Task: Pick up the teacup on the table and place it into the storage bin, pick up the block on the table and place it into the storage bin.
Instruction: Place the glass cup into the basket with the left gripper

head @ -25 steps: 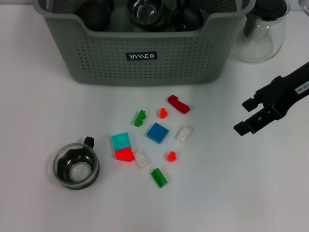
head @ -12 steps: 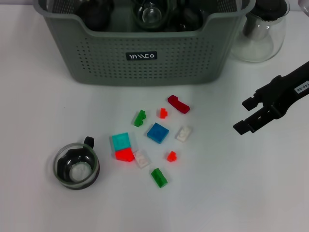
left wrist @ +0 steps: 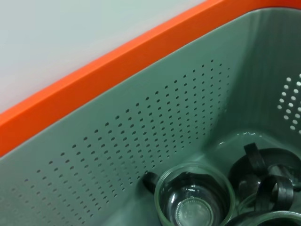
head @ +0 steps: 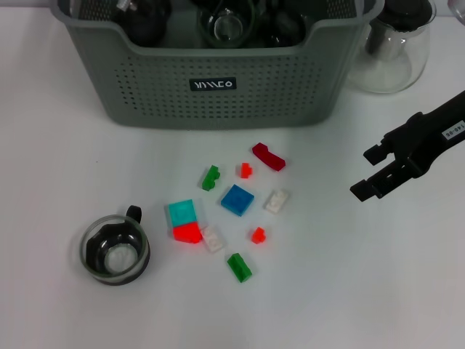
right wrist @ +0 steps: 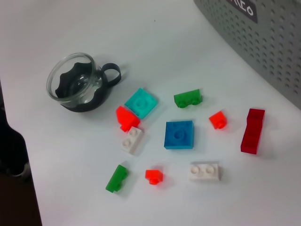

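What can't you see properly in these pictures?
- Left gripper: in no view; its wrist camera shows the storage bin interior, an orange edge and the white surface outside.
- Cups in the bin: head view cuts them off at the top edge and behind the front wall, so no exact count.
- Glass carafe: cropped by the head view's top edge.

Illumination is bright, even and diffuse, apparently from overhead. The white table surface [head: 349, 291] reads near overexposed in the head view. Shadows are short and soft beneath the small coloured plastic blocks [head: 237, 199] and the black right gripper [head: 369, 174]. Faint highlights show on the clear glass teacup [right wrist: 77, 87]. The left wrist view is slightly soft across the grey-green perforated plastic storage bin [left wrist: 141, 141].
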Controlling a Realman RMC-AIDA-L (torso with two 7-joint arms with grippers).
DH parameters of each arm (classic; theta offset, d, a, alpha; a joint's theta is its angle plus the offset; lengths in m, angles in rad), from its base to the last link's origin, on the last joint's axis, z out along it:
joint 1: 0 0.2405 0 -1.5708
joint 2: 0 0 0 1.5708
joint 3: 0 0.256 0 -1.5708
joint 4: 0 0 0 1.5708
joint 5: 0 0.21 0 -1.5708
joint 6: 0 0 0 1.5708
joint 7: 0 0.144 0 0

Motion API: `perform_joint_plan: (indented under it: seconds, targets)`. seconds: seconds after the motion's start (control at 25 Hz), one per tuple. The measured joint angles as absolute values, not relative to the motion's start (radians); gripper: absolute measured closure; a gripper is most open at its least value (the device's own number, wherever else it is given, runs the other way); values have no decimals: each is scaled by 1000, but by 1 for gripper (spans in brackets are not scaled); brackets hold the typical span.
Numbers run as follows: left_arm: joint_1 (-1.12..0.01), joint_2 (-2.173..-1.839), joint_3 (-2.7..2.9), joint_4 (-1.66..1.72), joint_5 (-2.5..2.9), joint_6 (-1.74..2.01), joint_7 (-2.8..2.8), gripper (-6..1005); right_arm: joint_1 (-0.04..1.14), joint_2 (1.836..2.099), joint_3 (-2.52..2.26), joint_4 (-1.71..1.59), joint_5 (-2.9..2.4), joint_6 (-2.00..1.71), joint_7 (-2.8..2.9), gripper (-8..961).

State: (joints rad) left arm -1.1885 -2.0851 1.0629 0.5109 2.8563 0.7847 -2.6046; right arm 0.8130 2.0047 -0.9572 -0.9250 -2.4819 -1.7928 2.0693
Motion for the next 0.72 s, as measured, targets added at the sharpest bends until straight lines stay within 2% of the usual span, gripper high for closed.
perform_joint_plan:
  seconds: [0.72]
  targets:
    - [-1174,-2098,1074,511,2856,775,-2594,933,813,2006,-957,-923,-2482,-1791,2069,22]
